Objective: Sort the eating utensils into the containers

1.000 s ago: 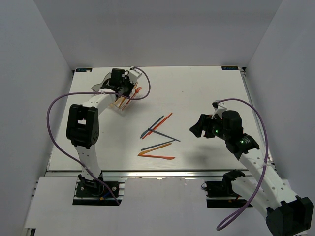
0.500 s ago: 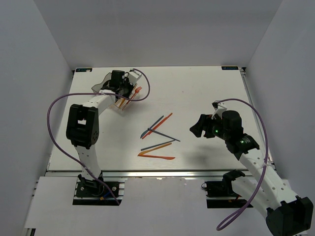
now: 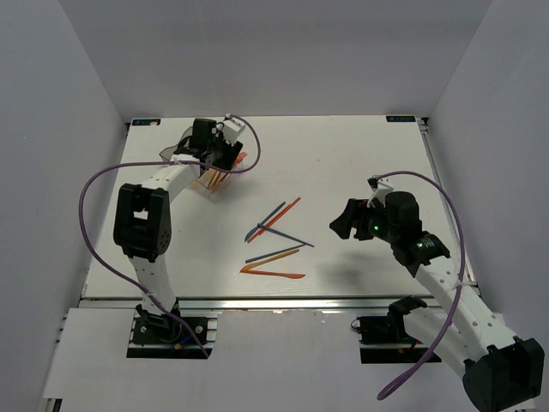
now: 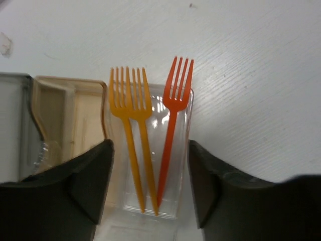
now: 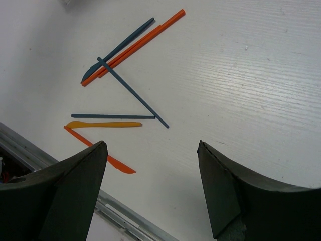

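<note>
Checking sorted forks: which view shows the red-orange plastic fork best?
Left wrist: the red-orange plastic fork lies close up in the clear plastic bin, tines past its rim. Top external shows only a sliver; right wrist, nothing.

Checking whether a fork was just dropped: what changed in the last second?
The left gripper opened. The left gripper, open above the clear plastic bin holding three orange plastic forks, shifted slightly; any release is not visible. The right gripper and the loose blue-grey and orange plastic utensils on the table stayed put.

Open tabletop [image 3: 360, 154] lies right of the crossed loose utensils [image 3: 276, 233]; far left, three forks [image 4: 145, 125] crowd the clear bin [image 4: 181, 130] beside the amber bin [image 4: 70, 120].
</note>
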